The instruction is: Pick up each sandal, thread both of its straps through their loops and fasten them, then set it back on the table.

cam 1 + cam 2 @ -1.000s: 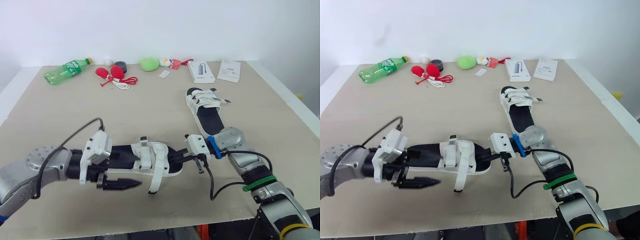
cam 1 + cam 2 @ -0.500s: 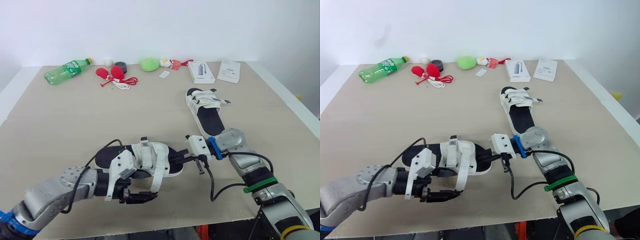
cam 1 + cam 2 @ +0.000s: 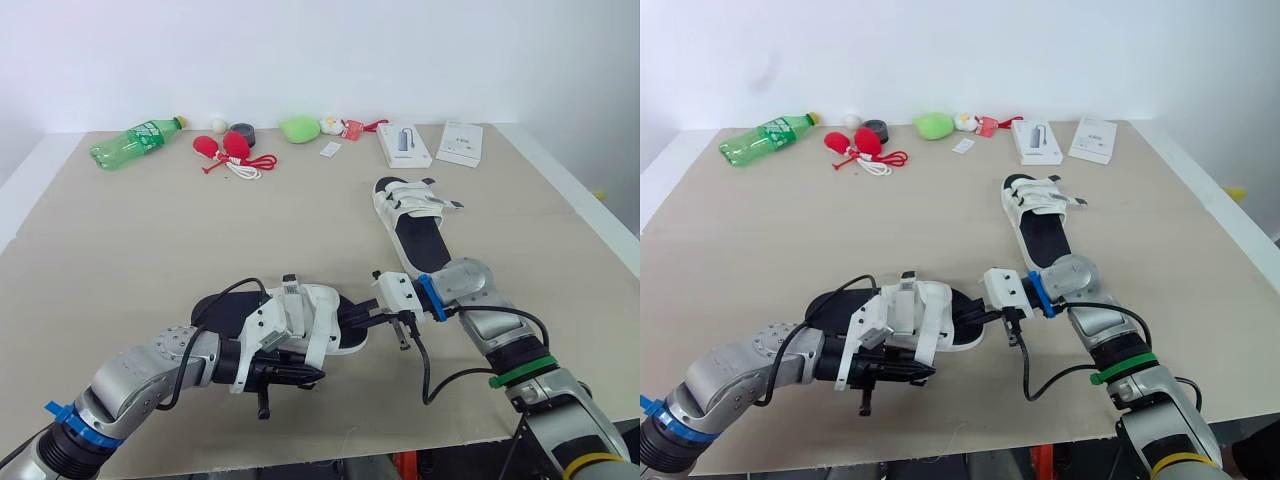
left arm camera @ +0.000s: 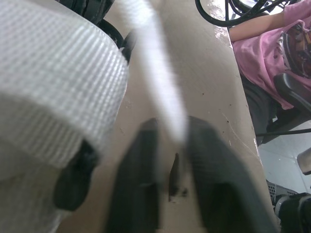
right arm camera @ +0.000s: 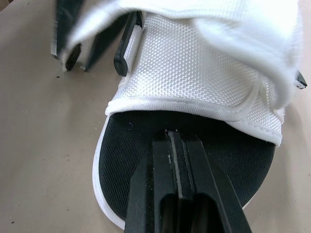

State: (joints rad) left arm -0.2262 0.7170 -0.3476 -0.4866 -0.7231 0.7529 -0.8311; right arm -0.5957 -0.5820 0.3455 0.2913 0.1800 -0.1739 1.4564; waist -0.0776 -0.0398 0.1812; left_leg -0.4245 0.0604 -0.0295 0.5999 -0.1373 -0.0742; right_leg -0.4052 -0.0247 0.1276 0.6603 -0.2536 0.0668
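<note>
- Near the front edge of the worktop (image 3: 150, 230), about midway between its left and right edges: first sandal (image 3: 288, 303), lying flat with the black insole up, two white straps nearer to the end facing the right edge.
- At the front strap (image 3: 324, 328), its loose end hanging down on the side toward the front edge: left claw (image 3: 312, 373), placed right at this loose end. Closing on the strap, which is between its fingers.
- On the same sandal, at the end facing the right edge: right claw (image 5: 171, 135), pressed fully together, gripping nothing, tips lying on the black insole just before the front strap.
- Toward the right edge, farther back: second sandal (image 3: 412, 225), flat on the worktop, lengthwise from far to front, straps at its far end.
- Along the far edge: green bottle (image 3: 135, 142) on its side, red items (image 3: 225, 147), two white boxes (image 3: 405, 145).
</note>
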